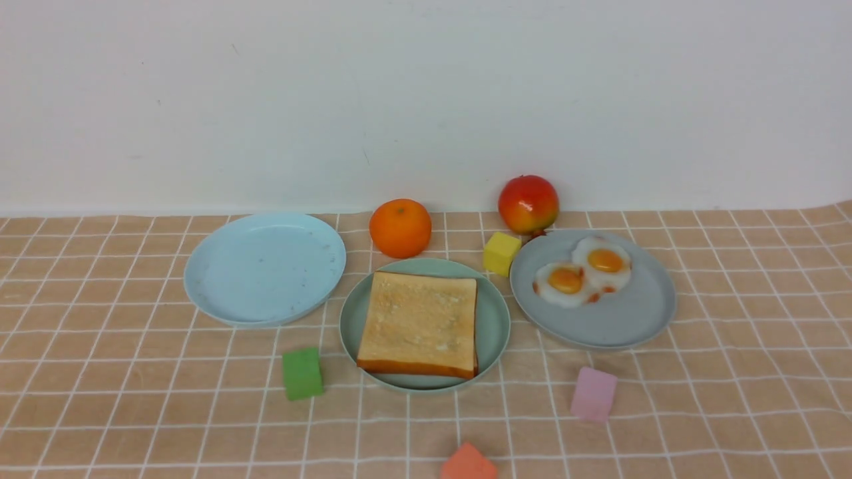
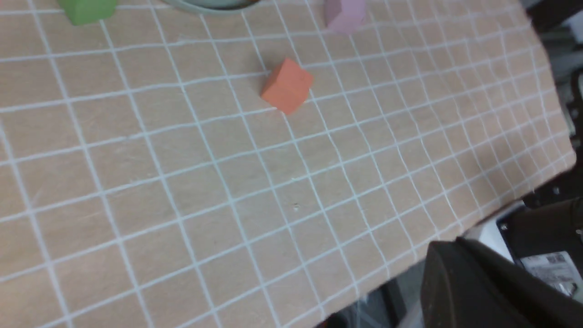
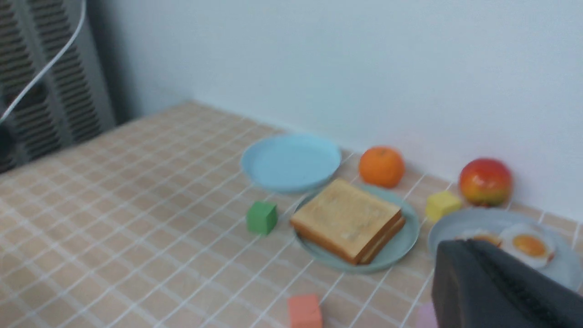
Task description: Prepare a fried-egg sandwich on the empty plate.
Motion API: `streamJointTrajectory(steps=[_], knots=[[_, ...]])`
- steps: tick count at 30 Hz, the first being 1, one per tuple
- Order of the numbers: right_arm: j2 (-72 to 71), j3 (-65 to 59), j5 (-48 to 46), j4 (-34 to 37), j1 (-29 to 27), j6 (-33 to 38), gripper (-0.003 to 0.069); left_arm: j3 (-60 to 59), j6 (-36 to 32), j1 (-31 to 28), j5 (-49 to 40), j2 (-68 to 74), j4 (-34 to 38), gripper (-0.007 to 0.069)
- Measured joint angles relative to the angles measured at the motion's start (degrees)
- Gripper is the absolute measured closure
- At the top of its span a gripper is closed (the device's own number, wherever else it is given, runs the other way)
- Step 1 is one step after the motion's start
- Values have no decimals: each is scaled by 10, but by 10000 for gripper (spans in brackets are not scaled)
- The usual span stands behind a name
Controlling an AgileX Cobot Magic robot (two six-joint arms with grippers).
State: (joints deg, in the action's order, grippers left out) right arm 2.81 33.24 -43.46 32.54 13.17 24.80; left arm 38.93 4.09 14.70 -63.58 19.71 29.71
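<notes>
Two golden-brown toast slices (image 1: pixel 419 322) lie stacked on the mint-green plate (image 1: pixel 494 319) at the table's centre. The right wrist view shows both slices (image 3: pixel 346 218) with a pale strip between them; I cannot tell what that strip is. Two fried eggs (image 1: pixel 566 283) (image 1: pixel 602 261) lie on the grey-blue plate (image 1: pixel 619 326) to the right. Neither gripper shows in the front view. My left gripper (image 2: pixel 448 250) is shut and empty over the table's near edge. My right gripper (image 3: pixel 457 248) is shut and empty, above and short of the egg plate (image 3: pixel 565 273).
A bare sky-blue plate (image 1: pixel 265 268) sits at the left. An orange (image 1: pixel 400 227), an apple (image 1: pixel 528 203) and a yellow cube (image 1: pixel 500 253) stand behind the plates. A green cube (image 1: pixel 302 374), a pink cube (image 1: pixel 593 394) and an orange-red cube (image 1: pixel 468 464) lie in front.
</notes>
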Motion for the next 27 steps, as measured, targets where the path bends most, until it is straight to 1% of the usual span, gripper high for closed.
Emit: streamJointTrajectory(steps=[1,2,3,5,7,8,10,24,26,27], knots=[[-11,-12,7,-3,0,-1,673,-9,18,0,-4,-31,-14,638],[-18,-14,10,-4,0,-2,673,-11,22,0,-5,-38,-18,638],[-34,-37,23,-6,0,-5,671,-25,59,0,-17,-94,-53,638],[-37,-54,27,-5,0,-8,671,-34,110,0,-42,-133,-105,638],[-37,-65,27,-5,0,-8,671,-37,132,0,-69,-148,-146,638],[-37,-66,27,-5,0,-8,671,-37,134,0,-71,-149,-146,638],[-38,-78,28,-4,0,-9,671,-38,151,0,-74,-152,-185,638],[-38,-87,28,-4,0,-9,662,-39,155,0,-74,-152,-203,638],[-38,-87,28,-4,0,-9,660,-39,152,0,-73,-152,-217,638],[-38,-87,28,-4,0,-9,659,-46,148,0,-67,-152,-241,638]])
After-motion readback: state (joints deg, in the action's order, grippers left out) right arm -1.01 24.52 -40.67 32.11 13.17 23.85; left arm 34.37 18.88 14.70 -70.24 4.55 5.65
